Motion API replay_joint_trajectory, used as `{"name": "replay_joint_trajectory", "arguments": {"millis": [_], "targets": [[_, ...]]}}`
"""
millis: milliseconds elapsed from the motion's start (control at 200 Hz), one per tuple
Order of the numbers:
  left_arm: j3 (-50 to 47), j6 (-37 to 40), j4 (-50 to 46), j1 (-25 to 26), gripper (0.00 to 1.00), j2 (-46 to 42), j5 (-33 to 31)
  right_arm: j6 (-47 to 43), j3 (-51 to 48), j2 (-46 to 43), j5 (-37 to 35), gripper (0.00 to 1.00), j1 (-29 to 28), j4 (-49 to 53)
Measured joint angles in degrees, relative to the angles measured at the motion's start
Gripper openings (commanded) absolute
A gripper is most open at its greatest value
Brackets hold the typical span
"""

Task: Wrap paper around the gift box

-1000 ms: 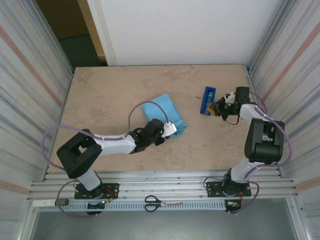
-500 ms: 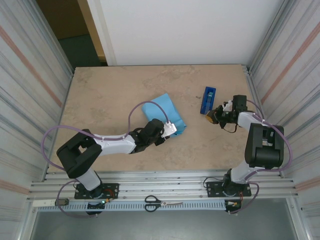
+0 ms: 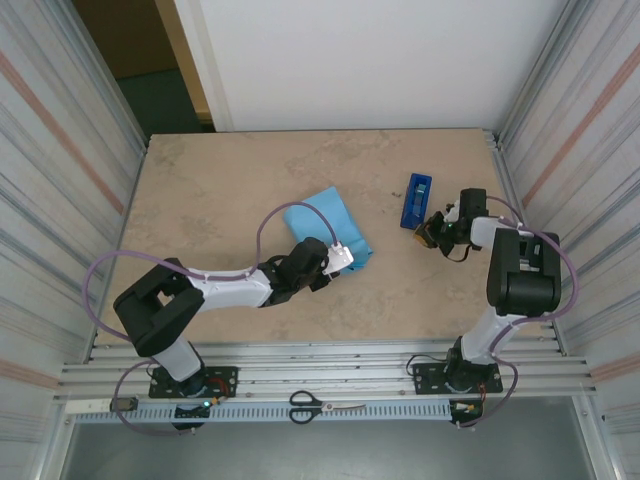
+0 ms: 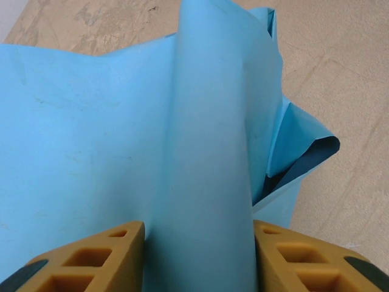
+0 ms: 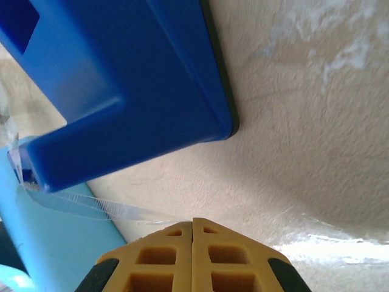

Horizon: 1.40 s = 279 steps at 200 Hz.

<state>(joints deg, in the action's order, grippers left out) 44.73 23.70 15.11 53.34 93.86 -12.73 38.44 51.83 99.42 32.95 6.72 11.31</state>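
The paper (image 3: 325, 220) lies as a folded sky-blue bundle at the table's middle. The gift box is hidden under it. My left gripper (image 3: 340, 257) sits at the bundle's near right corner. In the left wrist view its two fingers press either side of a raised ridge of the paper (image 4: 206, 152), and a dark navy edge (image 4: 307, 163) peeks out at the right. My right gripper (image 3: 432, 228) is just near of the dark-blue tape dispenser (image 3: 415, 200). It is shut (image 5: 192, 222) on a clear strip of tape (image 5: 97, 205) that runs back to the dispenser (image 5: 121, 79).
Scissors (image 3: 325, 405) lie on the metal rail in front of the table. Striped, pleated curtains (image 3: 60, 180) close in both sides, and the right arm works close to the right one. Bare table (image 3: 200, 190) stretches left of the bundle.
The right gripper has pulled a little away from the dispenser toward the near side, and its wrist has swung left. The left arm and the bundle have not moved.
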Motion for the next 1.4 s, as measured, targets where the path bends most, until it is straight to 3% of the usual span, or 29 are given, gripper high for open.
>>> {"name": "replay_joint_trajectory", "arguments": {"millis": [1398], "targets": [[0.17, -0.42, 0.44, 0.00, 0.43, 0.44, -0.02, -5.70, 5.95, 2.62, -1.86, 0.00, 0.37, 9.99]]}}
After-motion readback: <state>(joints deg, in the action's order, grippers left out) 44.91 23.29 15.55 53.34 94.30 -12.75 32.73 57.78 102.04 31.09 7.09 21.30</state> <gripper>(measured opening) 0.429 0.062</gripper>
